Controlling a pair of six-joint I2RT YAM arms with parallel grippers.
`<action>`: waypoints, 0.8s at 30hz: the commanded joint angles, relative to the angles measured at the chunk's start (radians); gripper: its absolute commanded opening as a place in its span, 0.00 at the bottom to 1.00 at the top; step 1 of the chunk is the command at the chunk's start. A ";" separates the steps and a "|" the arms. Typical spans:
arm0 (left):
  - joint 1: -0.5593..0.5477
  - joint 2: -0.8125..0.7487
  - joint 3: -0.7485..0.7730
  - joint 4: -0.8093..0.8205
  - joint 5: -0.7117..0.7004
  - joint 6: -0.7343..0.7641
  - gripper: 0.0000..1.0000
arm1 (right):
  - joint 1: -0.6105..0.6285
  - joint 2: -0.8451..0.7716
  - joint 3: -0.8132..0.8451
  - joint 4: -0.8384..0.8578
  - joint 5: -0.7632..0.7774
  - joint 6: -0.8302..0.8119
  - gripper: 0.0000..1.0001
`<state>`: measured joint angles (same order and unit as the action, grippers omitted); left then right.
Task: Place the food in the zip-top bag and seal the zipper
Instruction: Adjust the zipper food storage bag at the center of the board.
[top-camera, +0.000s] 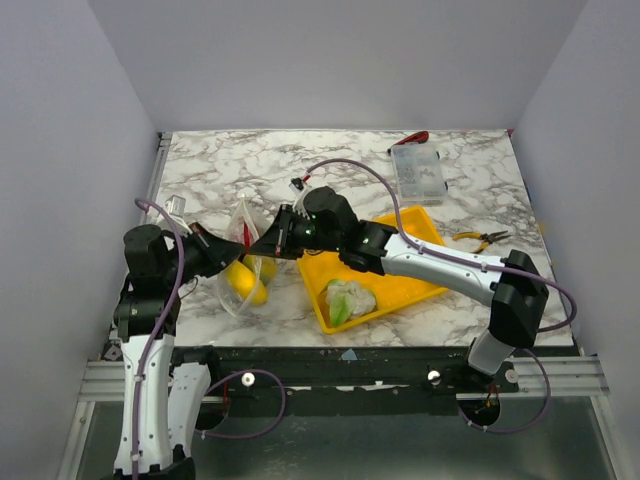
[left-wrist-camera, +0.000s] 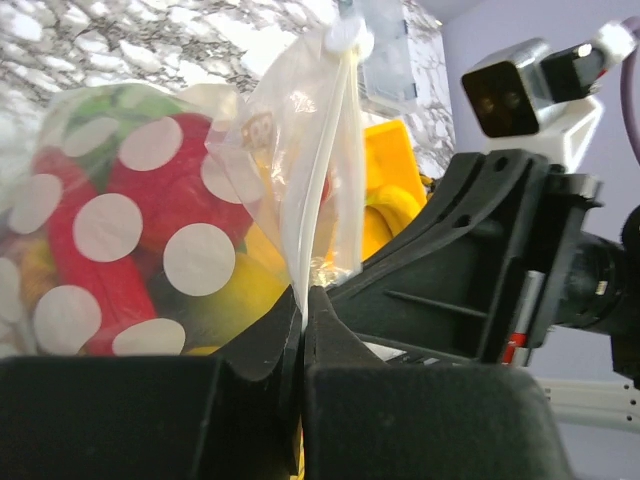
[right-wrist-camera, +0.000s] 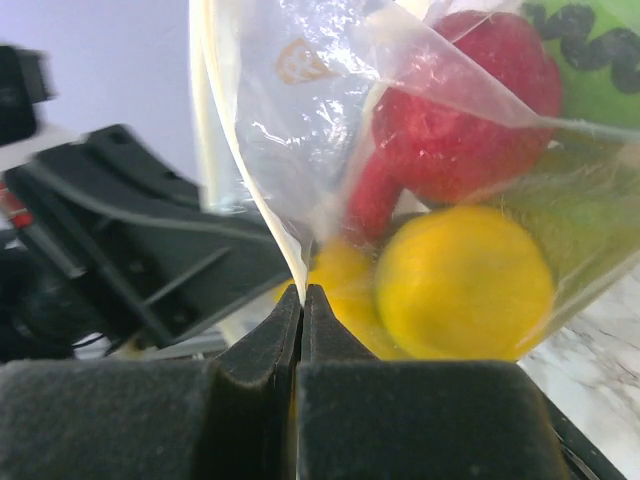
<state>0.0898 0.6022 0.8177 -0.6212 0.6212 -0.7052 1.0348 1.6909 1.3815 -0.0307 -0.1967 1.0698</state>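
1. Two arms meet over the left half of the marble table, and all I am working on lies between their bases and its middle.
2. Right of centre, under the right arm, is the yellow tray. One white-and-green cauliflower piece lies at its near end, outside the bag.
3. Just left of the tray is the zip-top bag, bulging with food: a red pepper, a round yellow piece and something green behind them.
4. The zipper shows as a pale strip rising straight from the fingertips in both wrist views. Its long axis runs up and away from each pincer. From above I judge that to be toward the far side of the table, though I cannot be sure.
5. My left pincer comes in from the left and my right pincer from the right. Each is clamped together on the strip with film pinched between the fingers, and the two are almost nose to nose.
6. Both arms look equally near the closure, so I judge the coming move to be a pull to open the bag's mouth wider. The cauliflower could then be put in.
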 joint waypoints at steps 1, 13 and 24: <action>-0.001 0.090 -0.047 -0.033 0.092 0.052 0.00 | 0.001 0.019 -0.035 0.101 0.017 0.097 0.00; -0.010 0.170 -0.100 -0.068 0.043 0.074 0.00 | -0.011 0.070 -0.074 0.115 0.027 0.091 0.01; -0.006 0.023 -0.081 -0.047 -0.052 -0.024 0.00 | -0.030 0.015 -0.015 0.036 -0.050 -0.055 0.06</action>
<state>0.0830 0.6003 0.7242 -0.6624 0.6086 -0.6899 1.0016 1.7580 1.3018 0.0055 -0.2089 1.0809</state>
